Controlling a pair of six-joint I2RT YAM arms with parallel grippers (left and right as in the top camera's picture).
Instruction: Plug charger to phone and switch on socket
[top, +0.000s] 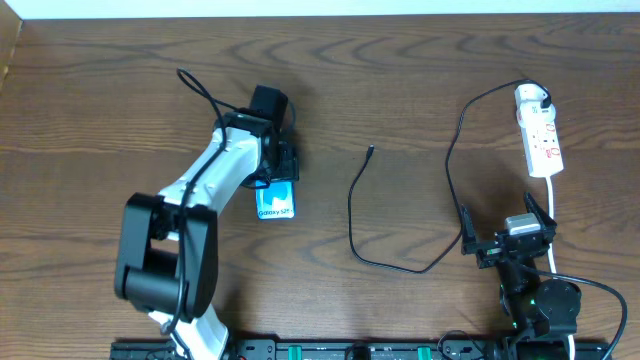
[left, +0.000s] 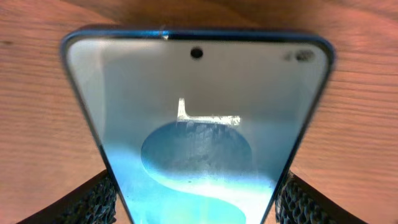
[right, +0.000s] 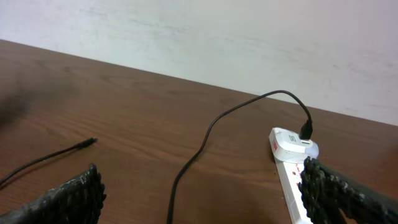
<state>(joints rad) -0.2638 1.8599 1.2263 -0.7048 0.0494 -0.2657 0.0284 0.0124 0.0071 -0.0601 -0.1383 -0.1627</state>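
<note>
While the desk (top: 100, 100) spreads brown and woody under everything, take the phone (top: 276, 203) as your reference: it sits left of the middle, screen up and lit blue. Your left claw (top: 277, 180) is above the phone's far end. In the left wrist view its two fingers (left: 87, 202) press against the phone's long edges, one on each side, so it is clenched on the phone. Whether the phone rests on the wood or is raised off it, you cannot tell from these views.

Your right claw (top: 497, 212) is well apart from the phone, toward the right edge, with its jaws spread wide and nothing between them.

Look far right of the phone for the socket (top: 540, 135), a narrow white strip lying flat beyond the right claw. The charger (top: 352, 215) has its white plug (top: 530, 97) seated in the strip's far end. From there its black cable loops across the wood toward the phone. Its connector tip (top: 371, 150) lies loose between phone and socket, nearer the phone and touching neither.
</note>
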